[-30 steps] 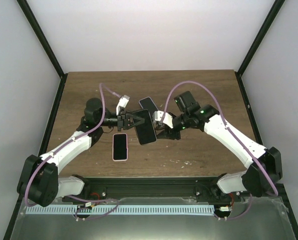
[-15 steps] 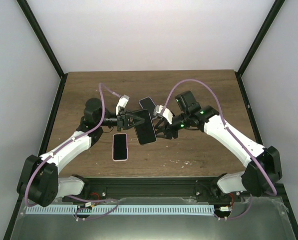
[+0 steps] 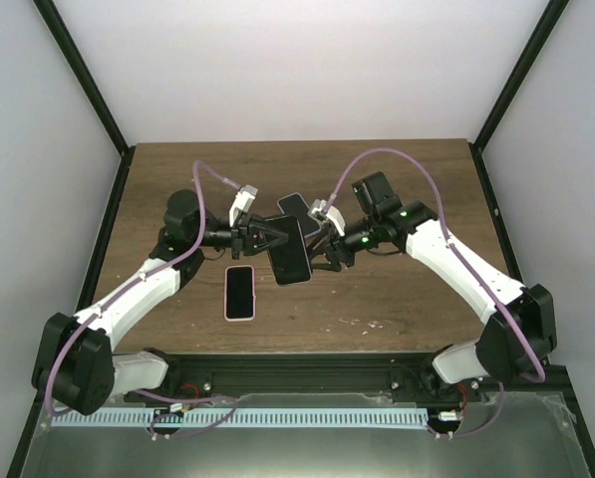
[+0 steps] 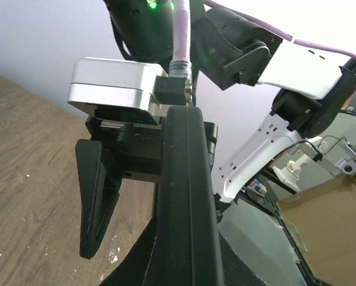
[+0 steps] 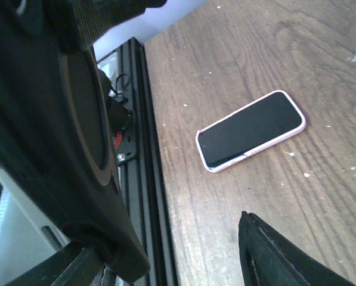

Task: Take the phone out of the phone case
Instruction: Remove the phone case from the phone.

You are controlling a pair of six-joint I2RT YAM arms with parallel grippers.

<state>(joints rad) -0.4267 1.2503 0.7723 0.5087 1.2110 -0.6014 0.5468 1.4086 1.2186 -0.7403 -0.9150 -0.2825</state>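
Note:
My left gripper [image 3: 263,237] is shut on a black phone in a black case [image 3: 289,249] and holds it above the table's middle. In the left wrist view the case's edge [image 4: 186,196] runs up between my jaws [image 4: 189,265]. My right gripper [image 3: 323,253] is open at the phone's right edge. One of its fingers [image 4: 97,196] hangs to the side of the case. In the right wrist view the case back [image 5: 52,137] fills the left, and my right gripper [image 5: 166,250] has its other finger [image 5: 285,256] well apart from it.
A phone in a pink-white case [image 3: 239,292] lies flat on the table below the held phone; it also shows in the right wrist view [image 5: 250,131]. Another dark phone [image 3: 295,205] lies behind the grippers. The black rail [image 5: 145,179] marks the table's near edge.
My right gripper has moved left and up to the held phone's right edge. My left gripper with the phone has shifted slightly up.

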